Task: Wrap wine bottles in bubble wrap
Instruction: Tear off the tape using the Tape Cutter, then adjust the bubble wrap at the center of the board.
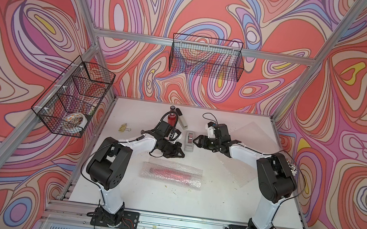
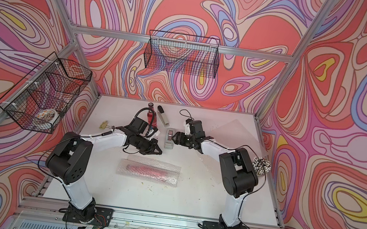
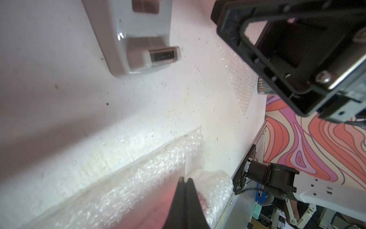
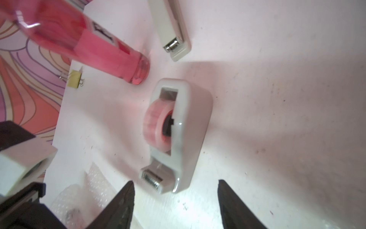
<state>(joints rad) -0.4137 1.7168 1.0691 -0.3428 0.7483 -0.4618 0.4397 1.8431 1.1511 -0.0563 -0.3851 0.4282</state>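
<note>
Unrolling is the main risk: 1 wine bottle point(image 1: 169, 173) lies rolled in bubble wrap point(image 1: 194, 170) just under the left claw point(image 3: 185, 180), which is pressed together on nothing visible, so the loose edge looks unpinned. The right claw point(image 4: 175, 181), spread wide, faces the tape dispenser point(image 4: 191, 126) just ahead and could shove it. Bottle 2 point(image 1: 171, 119) stands beyond the left claw, unwrapped.

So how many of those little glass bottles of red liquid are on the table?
2. The upright bottle stands at the back beside the cream-and-black stapler; the wrapped bottle lies mid-table inside a clear bubble wrap sheet. I see no others.
</note>
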